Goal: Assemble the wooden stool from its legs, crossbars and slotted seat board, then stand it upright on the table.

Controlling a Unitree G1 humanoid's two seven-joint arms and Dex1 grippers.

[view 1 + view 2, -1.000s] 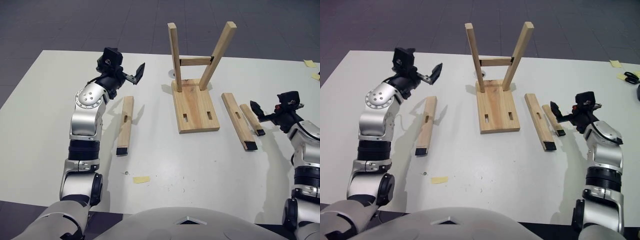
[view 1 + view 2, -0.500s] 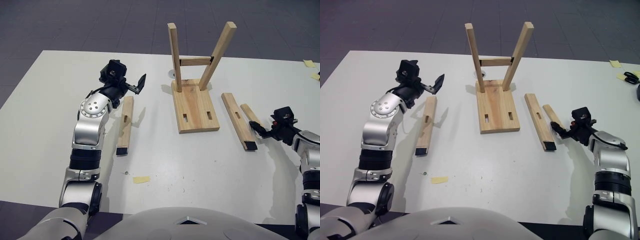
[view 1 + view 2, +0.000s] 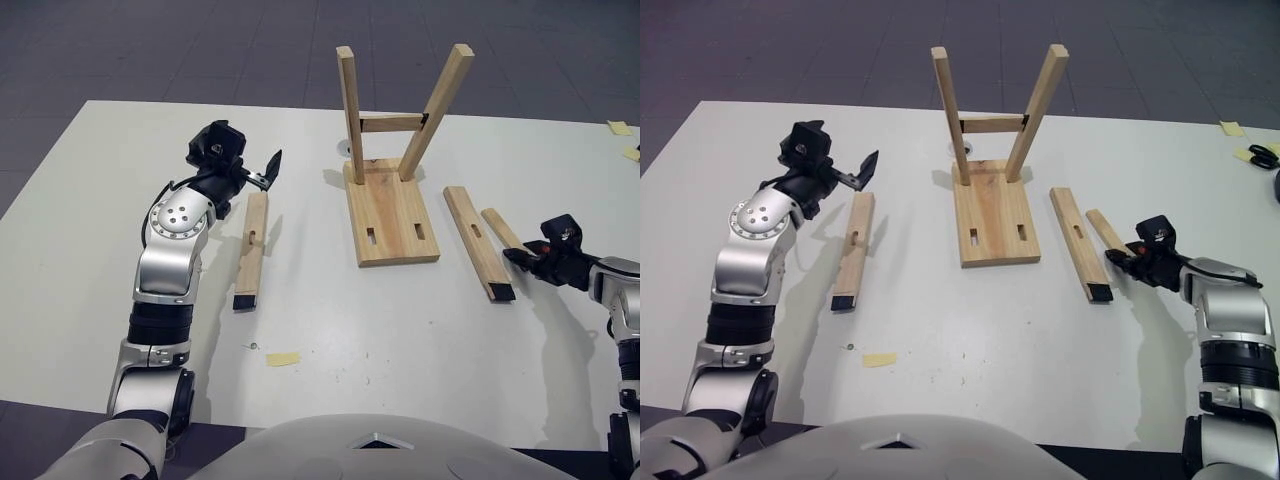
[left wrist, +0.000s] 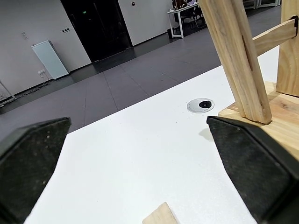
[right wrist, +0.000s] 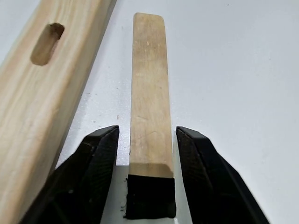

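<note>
On the white surface [image 3: 400, 330] the seat board [image 3: 392, 215] carries two legs [image 3: 350, 110]. The right gripper [image 5: 145, 137], fingers apart, straddles the dark end of the loose crossbar [image 5: 148, 84]; next it must close and lift. The left gripper [image 3: 270, 168] hangs open.

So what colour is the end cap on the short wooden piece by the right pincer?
The end cap is black; clearest in the right wrist view.

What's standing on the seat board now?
Two legs stand at the far end of the seat board, joined by a crossbar; its two near slots are bare. Leg ends inside are hidden.
</note>
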